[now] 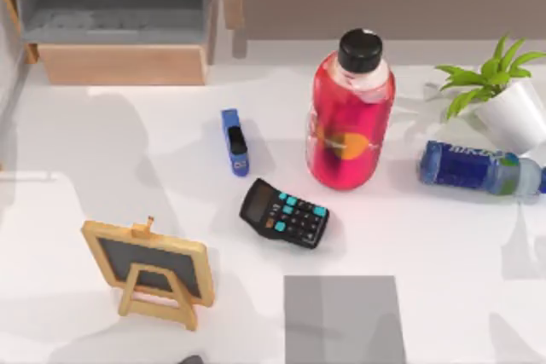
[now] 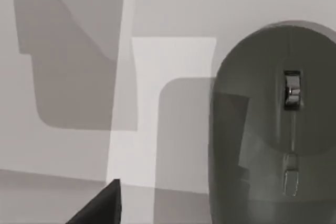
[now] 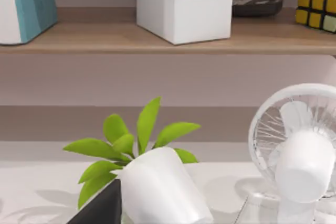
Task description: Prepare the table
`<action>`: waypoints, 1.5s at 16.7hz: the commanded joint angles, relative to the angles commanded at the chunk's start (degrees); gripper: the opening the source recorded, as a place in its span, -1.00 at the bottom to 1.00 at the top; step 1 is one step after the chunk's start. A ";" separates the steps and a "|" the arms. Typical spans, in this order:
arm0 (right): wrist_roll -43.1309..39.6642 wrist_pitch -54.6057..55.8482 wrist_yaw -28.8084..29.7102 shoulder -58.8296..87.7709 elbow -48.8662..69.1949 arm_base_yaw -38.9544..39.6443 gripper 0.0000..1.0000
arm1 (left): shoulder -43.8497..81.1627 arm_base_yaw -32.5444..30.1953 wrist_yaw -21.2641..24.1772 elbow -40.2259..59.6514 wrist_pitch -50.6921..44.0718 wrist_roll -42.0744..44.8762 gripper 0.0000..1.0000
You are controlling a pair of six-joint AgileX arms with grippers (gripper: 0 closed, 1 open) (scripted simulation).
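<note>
— Where is the table [image 1: 102, 142], and what is on it?

— It is matte white and flat and spans the top view below the wooden shelf cabinet [image 1: 128, 61]. A glossy red bottle [image 1: 350, 117] stands upper centre. A black calculator [image 1: 284, 213] lies mid-frame, and a wood-framed chalkboard [image 1: 152, 268] stands lower left.

— End effectors?

— The left gripper [image 2: 102, 208] hangs over a smooth grey mouse [image 2: 273, 129]. Whether it is spread or closed cannot be told. The same goes for the right gripper [image 3: 102, 208], which faces the white-potted plant [image 3: 157, 187].

— What does the next move turn on?

— The mouse [image 1: 192, 360] sits at the bottom edge, just left of the grey pad [image 1: 341, 317], so in my judgement the left arm is nearer. Its rounded shell would call for a grip across the narrow sides.
</note>
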 joint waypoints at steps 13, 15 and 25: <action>0.00 0.00 0.00 0.00 0.00 0.00 1.00 | 0.49 -0.46 0.02 -4.02 4.62 -0.24 0.85; 0.00 0.00 0.00 0.00 0.00 0.00 1.00 | 0.49 -0.46 0.02 -4.02 4.62 -0.24 0.55; 0.00 0.00 0.00 0.00 0.00 0.00 1.00 | 0.49 -0.46 0.02 -4.02 4.62 -0.24 -0.96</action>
